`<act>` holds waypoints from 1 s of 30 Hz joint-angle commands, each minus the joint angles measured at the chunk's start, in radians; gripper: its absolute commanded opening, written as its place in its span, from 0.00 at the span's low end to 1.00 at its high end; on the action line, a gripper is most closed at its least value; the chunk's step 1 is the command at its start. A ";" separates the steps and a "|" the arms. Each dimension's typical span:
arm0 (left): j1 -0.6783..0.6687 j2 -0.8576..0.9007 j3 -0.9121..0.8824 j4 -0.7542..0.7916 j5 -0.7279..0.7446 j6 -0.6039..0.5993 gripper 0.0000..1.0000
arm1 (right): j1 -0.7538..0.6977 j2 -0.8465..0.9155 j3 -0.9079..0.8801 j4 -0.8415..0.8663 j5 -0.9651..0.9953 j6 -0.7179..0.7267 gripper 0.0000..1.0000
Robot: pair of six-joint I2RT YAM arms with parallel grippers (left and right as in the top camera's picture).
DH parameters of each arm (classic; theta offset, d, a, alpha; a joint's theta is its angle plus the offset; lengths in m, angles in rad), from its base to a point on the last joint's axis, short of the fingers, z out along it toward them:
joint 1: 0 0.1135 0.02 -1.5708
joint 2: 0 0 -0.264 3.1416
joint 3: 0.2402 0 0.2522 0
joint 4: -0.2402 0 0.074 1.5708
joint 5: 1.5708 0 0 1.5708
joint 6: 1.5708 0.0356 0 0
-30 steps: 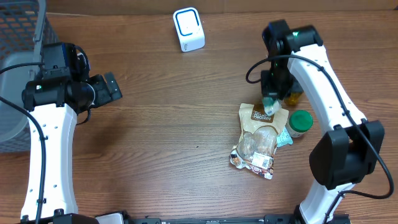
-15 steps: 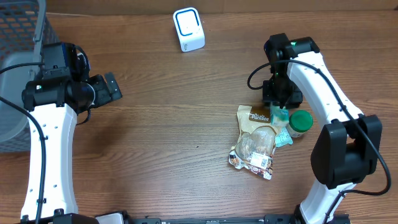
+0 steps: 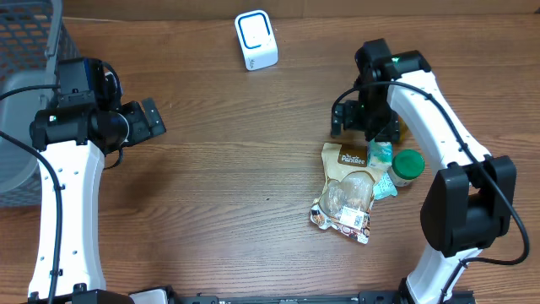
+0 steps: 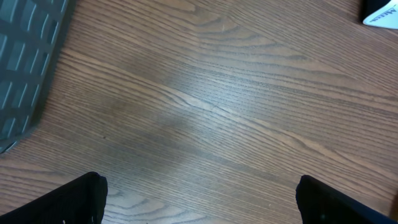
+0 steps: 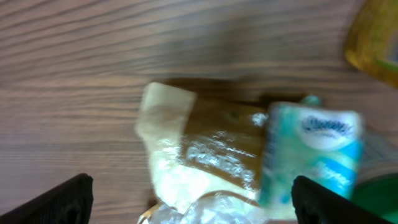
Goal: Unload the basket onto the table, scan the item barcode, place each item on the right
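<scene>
A white barcode scanner (image 3: pixel 256 40) with a blue-ringed face stands at the back of the table. A brown-and-cream snack bag (image 3: pixel 348 190) lies at right, with a teal tissue pack (image 3: pixel 380 154) resting on its upper right edge. My right gripper (image 3: pixel 367 127) hovers open just above them and holds nothing. In the right wrist view the bag (image 5: pixel 199 155) and the tissue pack (image 5: pixel 311 155) lie below and between the spread fingers of that gripper (image 5: pixel 202 202). My left gripper (image 3: pixel 150 118) is open over bare wood at far left, and its wrist view (image 4: pixel 199 199) shows mostly tabletop, with the edge of the basket and a corner of the scanner.
A green-lidded jar (image 3: pixel 408 166) stands right of the tissue pack. A yellow item (image 5: pixel 376 37) lies partly under the right arm. A grey mesh basket (image 3: pixel 25 51) fills the back left corner. The scanner's corner (image 4: pixel 382 12) shows in the left wrist view.
My right gripper came down over the pile and opened, letting go of the teal tissue pack, which now lies on the bag's edge. The left arm has not moved.
</scene>
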 commanded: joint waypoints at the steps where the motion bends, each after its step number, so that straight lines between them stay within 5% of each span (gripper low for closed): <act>1: 0.003 -0.008 0.014 0.001 0.001 -0.007 1.00 | 0.026 -0.008 -0.005 0.026 -0.069 0.002 1.00; 30: 0.003 -0.008 0.014 0.001 0.001 -0.007 0.99 | 0.043 -0.008 -0.004 0.212 -0.069 0.002 1.00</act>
